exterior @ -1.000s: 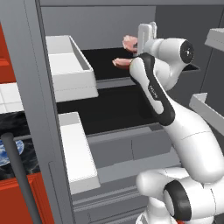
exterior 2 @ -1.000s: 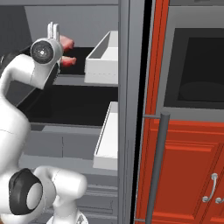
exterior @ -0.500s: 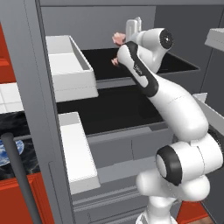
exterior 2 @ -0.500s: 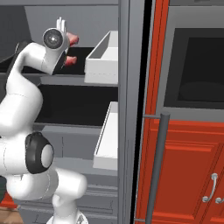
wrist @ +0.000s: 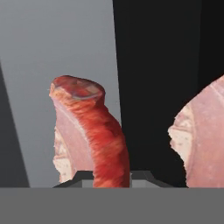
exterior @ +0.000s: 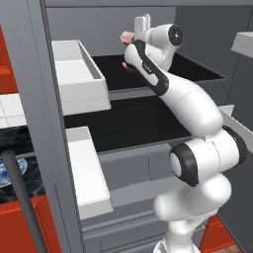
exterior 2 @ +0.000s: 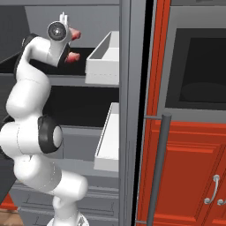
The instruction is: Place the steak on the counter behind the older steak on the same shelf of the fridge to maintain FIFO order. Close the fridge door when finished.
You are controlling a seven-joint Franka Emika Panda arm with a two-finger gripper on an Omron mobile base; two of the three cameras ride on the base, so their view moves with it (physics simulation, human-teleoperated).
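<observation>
1. Jaws [wrist: 111,177] pinch the raw pink steak slab [wrist: 89,131], raised above the fridge's upper flat black shelf [exterior: 197,69].
2. Second crescent-shaped pink steak [exterior 2: 73,56] lies on that shelf, just beside.
3. Shelf's right half is bare.

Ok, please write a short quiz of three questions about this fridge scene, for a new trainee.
1. True or false: the fingers are shut on a raw pink steak slab with a whitish fat edge.
2. The second raw pink steak slab lies on: A) the upper black fridge shelf; B) a white door bin; C) a grey drawer.
3. Fill in: the tall grey fridge has its doors ____.

Key: 1 true; 2 A; 3 open.
</observation>
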